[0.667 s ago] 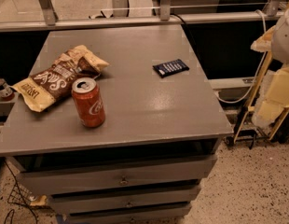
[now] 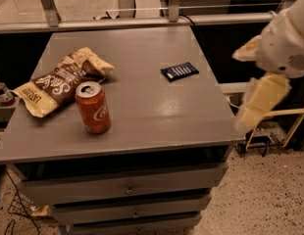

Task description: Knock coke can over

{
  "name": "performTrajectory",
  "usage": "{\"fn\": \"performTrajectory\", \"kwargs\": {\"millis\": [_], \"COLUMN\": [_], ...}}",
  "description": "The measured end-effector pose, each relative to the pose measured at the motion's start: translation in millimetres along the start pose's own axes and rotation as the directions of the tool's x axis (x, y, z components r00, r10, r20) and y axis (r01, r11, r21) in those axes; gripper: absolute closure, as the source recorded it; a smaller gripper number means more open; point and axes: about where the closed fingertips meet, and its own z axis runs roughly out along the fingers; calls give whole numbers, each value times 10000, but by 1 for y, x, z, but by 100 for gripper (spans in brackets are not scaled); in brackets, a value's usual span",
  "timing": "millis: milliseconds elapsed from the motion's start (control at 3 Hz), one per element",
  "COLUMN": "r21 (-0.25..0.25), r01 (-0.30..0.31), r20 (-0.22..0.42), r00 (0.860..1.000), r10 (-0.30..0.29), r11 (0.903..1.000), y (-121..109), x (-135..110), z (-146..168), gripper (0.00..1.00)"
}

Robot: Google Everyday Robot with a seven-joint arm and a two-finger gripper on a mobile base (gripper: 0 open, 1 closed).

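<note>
White rounded arm (image 2: 288, 35), blurred pale yellow tool (image 2: 260, 104) at right edge

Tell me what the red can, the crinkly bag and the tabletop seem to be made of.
Coke can: likely aluminium, glossy red paint, silvery top with pull tab. Chip bag: thin plastic or foil film, creased and slightly shiny. Table: smooth grey, dull sheen; painted metal or laminate, cannot tell. The cream end effector, probably plastic, hangs beyond the table's right edge.

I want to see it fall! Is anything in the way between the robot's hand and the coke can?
No, nothing visible. The gripper hangs right of the table; the coke can stands upright front-left. Only bare top lies between. The dark packet lies farther back, the chip bag behind the can.
</note>
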Motion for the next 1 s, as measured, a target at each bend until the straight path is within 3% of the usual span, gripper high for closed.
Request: {"fn": "performTrajectory", "kwargs": {"millis": [333,667,1000], "r21": [-751,-1014,-1121], "r01": [1126,2001,1991], "r20": [2220,5183,5331], "r00": [9706,8468,8388], "r10": [-935,-1199,-1101], "r11": [9908,9745,9736], "y": [2,6,11], "x": [-64,-135,-142], "z": [40,74,68], "gripper": [0,0,0]}}
